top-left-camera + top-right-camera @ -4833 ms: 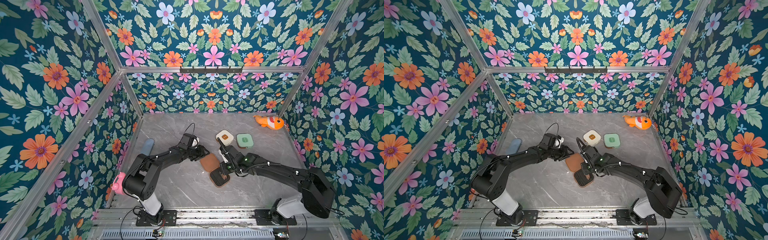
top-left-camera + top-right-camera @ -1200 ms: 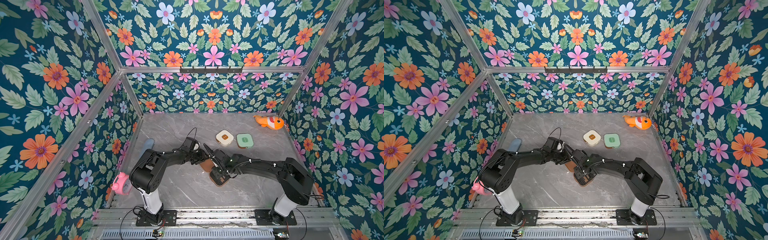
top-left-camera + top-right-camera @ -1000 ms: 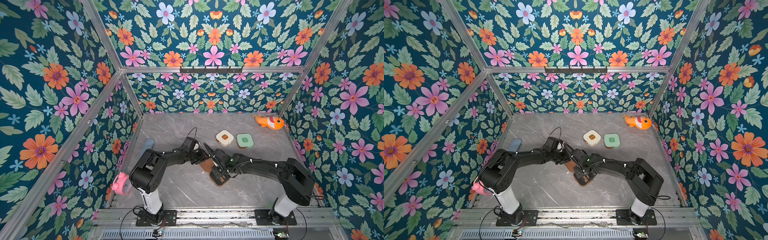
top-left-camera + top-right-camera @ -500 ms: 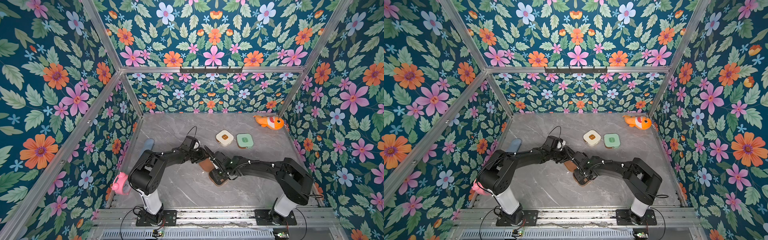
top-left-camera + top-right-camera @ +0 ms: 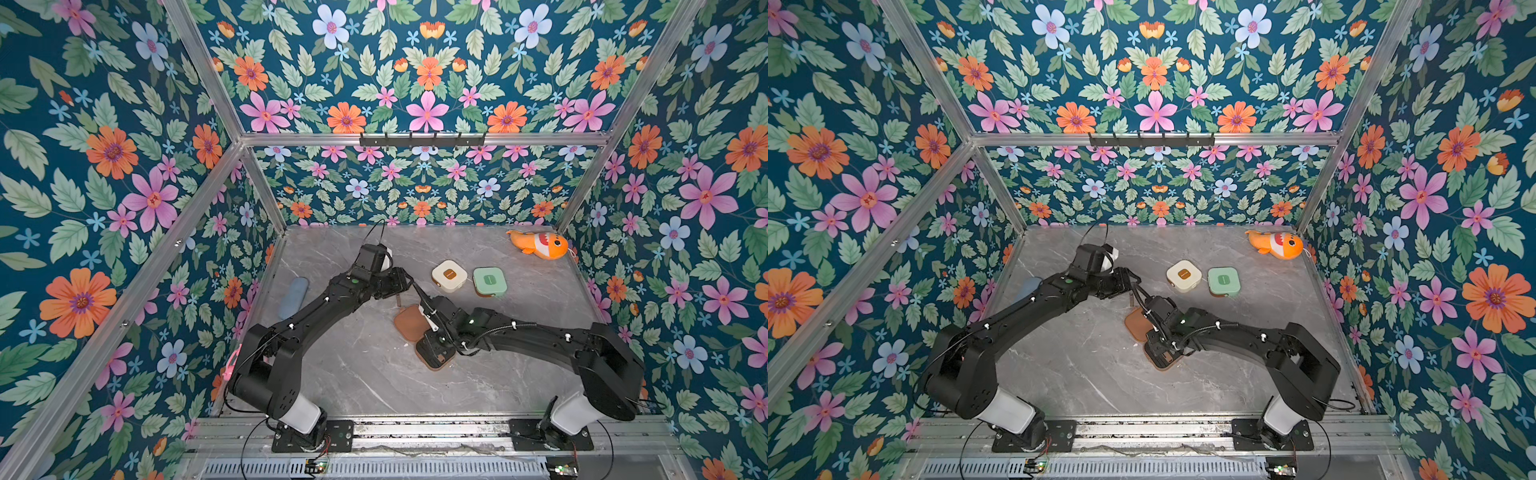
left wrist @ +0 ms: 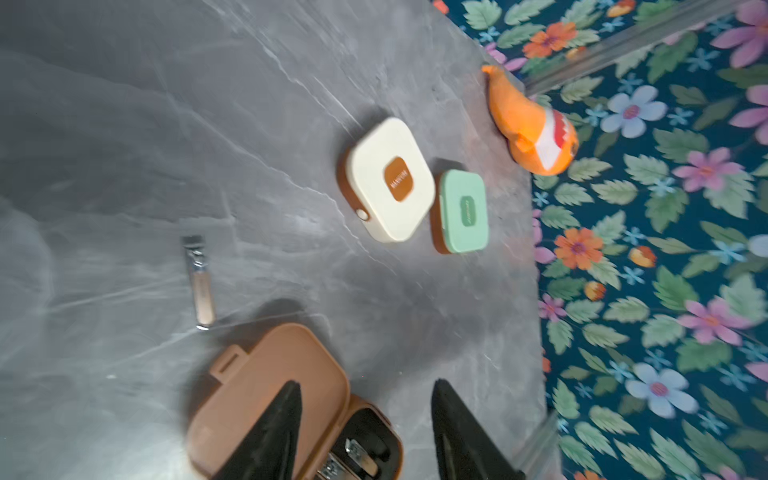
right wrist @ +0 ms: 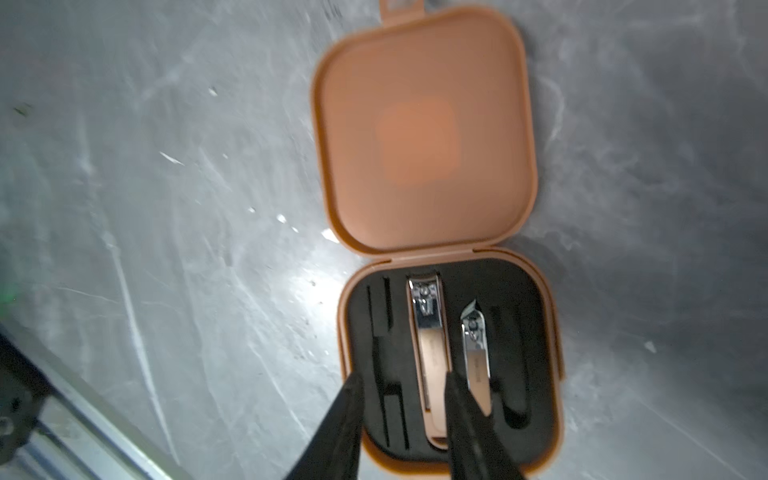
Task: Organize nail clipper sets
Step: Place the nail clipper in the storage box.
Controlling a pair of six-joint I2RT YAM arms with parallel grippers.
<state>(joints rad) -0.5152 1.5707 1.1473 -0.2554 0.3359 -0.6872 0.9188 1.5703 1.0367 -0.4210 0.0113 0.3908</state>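
Note:
The brown case lies open mid-table, its lid (image 5: 409, 322) flat beside its black tray (image 7: 374, 374). Two metal clippers sit in the tray, a large one (image 7: 428, 353) and a smaller one (image 7: 476, 353). My right gripper (image 7: 403, 378) hangs open over the tray, its fingers either side of the large clipper's end. My left gripper (image 6: 365, 386) is open above the lid and grips nothing. One loose clipper (image 6: 199, 282) lies on the table beside the lid. The cream case (image 5: 449, 275) and the mint green case (image 5: 489, 281) stand closed, side by side, farther back.
An orange fish toy (image 5: 538, 245) lies in the back right corner. A pale blue oblong case (image 5: 294, 291) rests by the left wall. A pink clock (image 5: 227, 368) peeks out behind the left arm's base. Flowered walls enclose the table on three sides.
The right gripper's jaws have come apart over the tray, and the large clipper lies in its slot. The left gripper's jaws stand a little wider. The left arm has risen, and both arms have shifted a little sideways.

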